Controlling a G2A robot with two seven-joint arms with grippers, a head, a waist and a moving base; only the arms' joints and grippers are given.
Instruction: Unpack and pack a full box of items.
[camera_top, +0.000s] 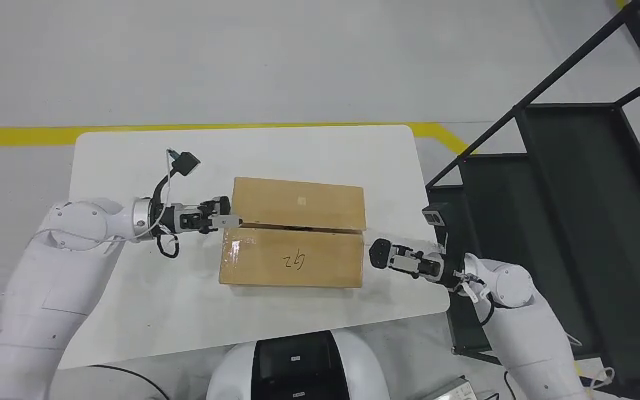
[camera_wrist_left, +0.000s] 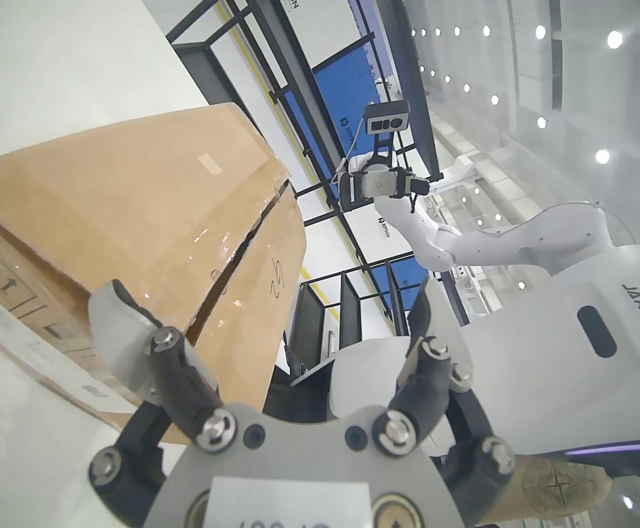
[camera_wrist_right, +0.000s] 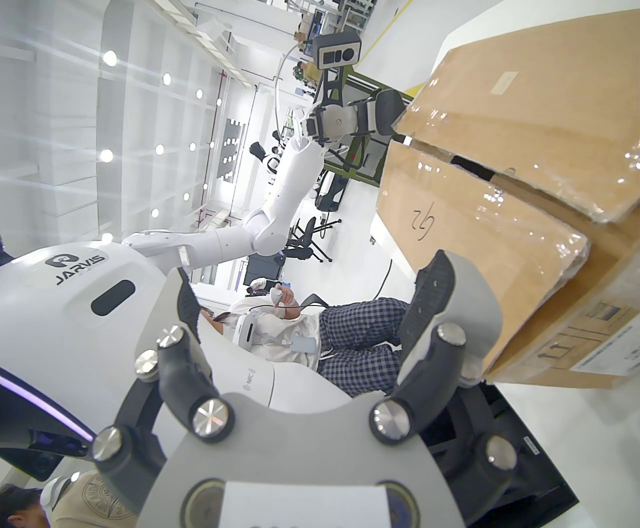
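A brown cardboard box (camera_top: 292, 232) lies in the middle of the white table (camera_top: 130, 300), both top flaps down, with a narrow seam (camera_top: 300, 229) between them. My left gripper (camera_top: 228, 216) is at the box's left end, level with the seam, and it is open; in the left wrist view one finger (camera_wrist_left: 120, 320) overlaps the edge of the box (camera_wrist_left: 140, 200). My right gripper (camera_top: 378, 252) is open just off the right end of the box (camera_wrist_right: 500, 150), nothing between its fingers (camera_wrist_right: 440, 285).
A black metal stair frame (camera_top: 540, 190) stands close to the table's right edge, behind my right arm. A yellow floor line (camera_top: 40, 134) runs past the far edge. Bare table surface lies to the left of the box and in front of it.
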